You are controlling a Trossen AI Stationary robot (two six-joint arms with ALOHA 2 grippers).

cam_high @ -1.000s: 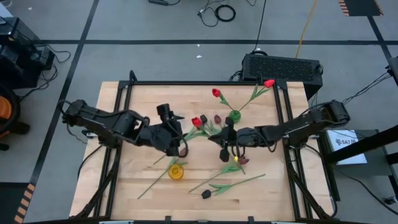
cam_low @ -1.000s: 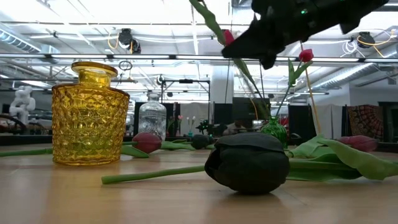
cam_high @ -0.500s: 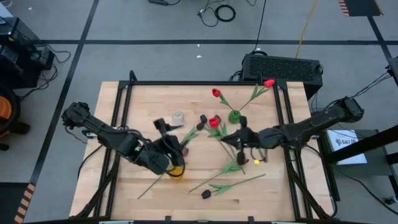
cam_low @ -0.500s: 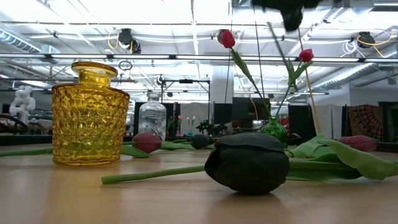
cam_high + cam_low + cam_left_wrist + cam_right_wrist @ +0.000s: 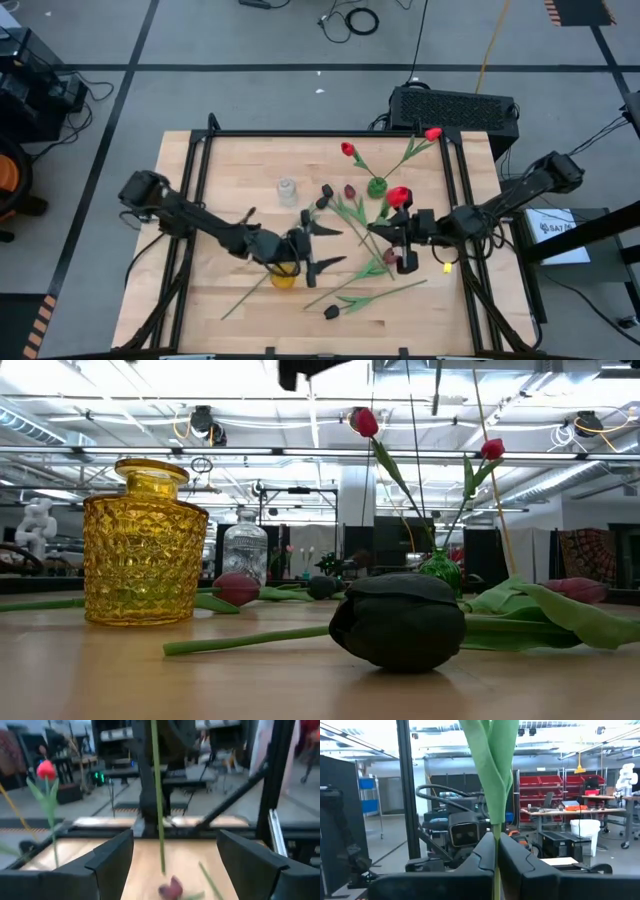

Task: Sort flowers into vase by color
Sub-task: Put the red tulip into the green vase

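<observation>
A pale wooden table framed in black rails stands on a grey floor crossed by dark tape lines, with a black box behind its far edge. At table height the room beyond is a workshop under bright ceiling lights; the right wrist view adds red storage bins and benches.

The right gripper is clamped on the thin green stem of a red tulip, the bright head just beyond its fingertips. From its own camera the stem runs straight up between the pressed fingers into broad, smooth folded leaves — the head is out of that picture.

The left gripper hangs with its fingers spread wide, holding nothing. The yellow vase, faceted glass with a short neck, sits just on its near side, partly under the arm. Its wrist view looks between the parted fingers at a hanging stem, probably the held tulip's.

Beyond the right gripper, a small green vase holds two red tulips on leaning stems. A clear vase of ribbed glass stands well beyond the left gripper. Loose flowers lie between and near both grippers. Only the low view shows the nearest one closely: a near-black tulip, matte and rounded, lying on its side.
</observation>
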